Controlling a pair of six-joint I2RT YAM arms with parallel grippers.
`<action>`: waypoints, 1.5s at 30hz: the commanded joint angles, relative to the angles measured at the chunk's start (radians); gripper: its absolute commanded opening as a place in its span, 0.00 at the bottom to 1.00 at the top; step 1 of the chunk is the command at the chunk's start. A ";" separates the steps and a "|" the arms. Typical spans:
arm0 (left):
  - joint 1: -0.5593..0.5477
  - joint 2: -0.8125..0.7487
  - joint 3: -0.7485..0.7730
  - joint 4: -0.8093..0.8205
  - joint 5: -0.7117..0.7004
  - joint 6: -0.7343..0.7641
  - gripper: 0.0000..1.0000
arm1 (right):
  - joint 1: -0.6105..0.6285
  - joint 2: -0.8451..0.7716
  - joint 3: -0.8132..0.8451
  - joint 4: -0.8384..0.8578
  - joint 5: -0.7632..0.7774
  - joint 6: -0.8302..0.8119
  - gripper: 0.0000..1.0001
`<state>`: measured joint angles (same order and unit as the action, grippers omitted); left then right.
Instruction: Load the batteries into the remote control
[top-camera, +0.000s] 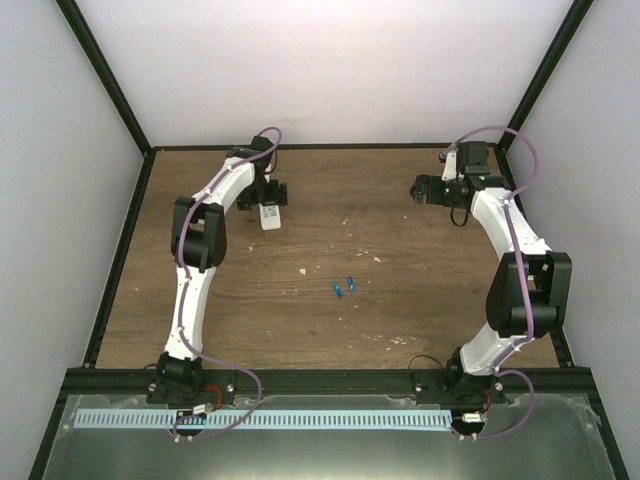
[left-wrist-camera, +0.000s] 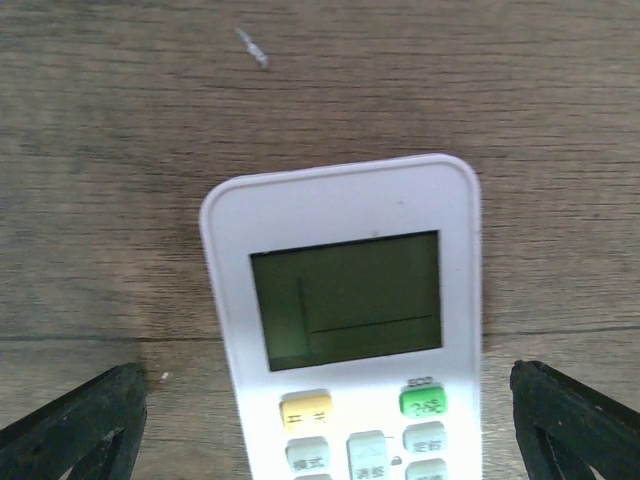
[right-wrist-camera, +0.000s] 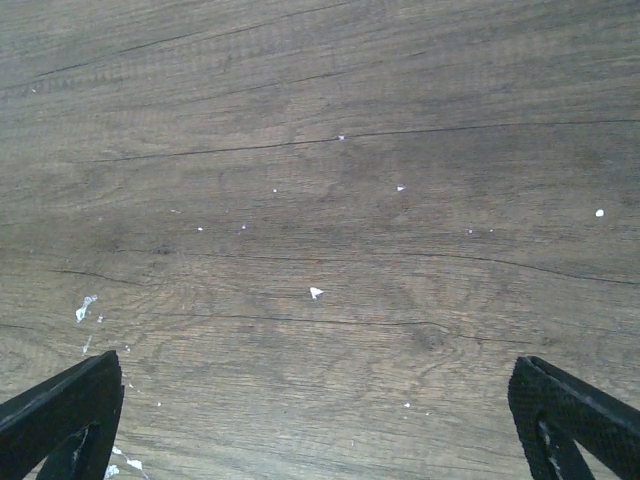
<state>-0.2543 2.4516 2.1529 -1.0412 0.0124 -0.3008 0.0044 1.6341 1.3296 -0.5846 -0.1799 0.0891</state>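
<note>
Black fingers (left-wrist-camera: 80, 425) of the left gripper (left-wrist-camera: 325, 425) stand fully spread at the two bottom corners of the left wrist view, grasping nothing. Between them, touching neither, lies the remote control (left-wrist-camera: 345, 300), face up on the wooden table (left-wrist-camera: 100, 150). Its dark screen is at mid-frame and its coloured buttons run off the bottom edge. Seen from overhead, this pair sits in the upper left of the frame, with the gripper poised directly above the handset. The right gripper (right-wrist-camera: 318, 425), in the upper right of the overhead view, is likewise released: its fingers frame only bare boards dotted with white flecks (right-wrist-camera: 316, 292). The batteries (top-camera: 344, 287), two small blue cells lying just beside each other, rest near the centre of the overhead frame, well apart from both grippers and from the remote control.

Hazards, as judged from this arrangement:
(a) The handset shows its button face, so the battery bay is presumably underneath. A turn-over is probably needed, and a smooth casing pinched by its long edges may slip or skid across the wood.
(b) The cells are tiny and round. A finger closing off-centre could flick one into a roll, possibly toward the table edge.
(c) Polarity markings are too small to read, so a reversed insertion is possible.
</note>
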 joint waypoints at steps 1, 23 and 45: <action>0.004 0.020 0.000 -0.037 -0.065 0.008 1.00 | 0.008 0.014 0.055 -0.030 0.019 0.001 1.00; 0.006 -0.023 -0.048 0.049 0.169 -0.019 0.29 | 0.100 0.043 0.044 -0.014 -0.081 -0.018 0.92; -0.015 -0.610 -0.730 0.641 0.431 -0.488 0.21 | 0.396 0.071 -0.041 0.424 -0.521 0.173 0.82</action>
<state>-0.2359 1.8759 1.4578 -0.4877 0.4339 -0.6792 0.3569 1.6604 1.2209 -0.2005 -0.6216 0.2188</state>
